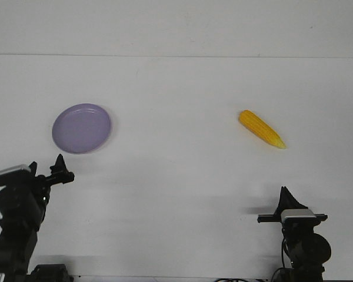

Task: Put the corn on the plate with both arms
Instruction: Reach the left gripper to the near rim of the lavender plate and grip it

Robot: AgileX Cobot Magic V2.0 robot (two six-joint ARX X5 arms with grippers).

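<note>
— Front view: where is the corn (262,128) found?

— It is seen lying on the white worktop (182,176), on the right side, with its pointed end turned toward the near right. Nothing is touching it.

— And the plate (82,128)?

— It is set on the left side, well apart from the corn, and nothing is carried on it.

— How are the arms placed?

— Both are held at the near edge, the left higher than the right. The left claw (62,170) is raised near the plate's near rim, without contact. The right claw (285,197) is kept nearer than the corn and apart from it. Nothing is held by either. The left jaws are wide open, and the right jaws are shut.

— How much of the task can be judged as done?

— None, it would seem. The corn has not been gripped, lifted or carried across. The grasp, any passing between the arms, and the setting down on the plate are all judged to be left.
</note>
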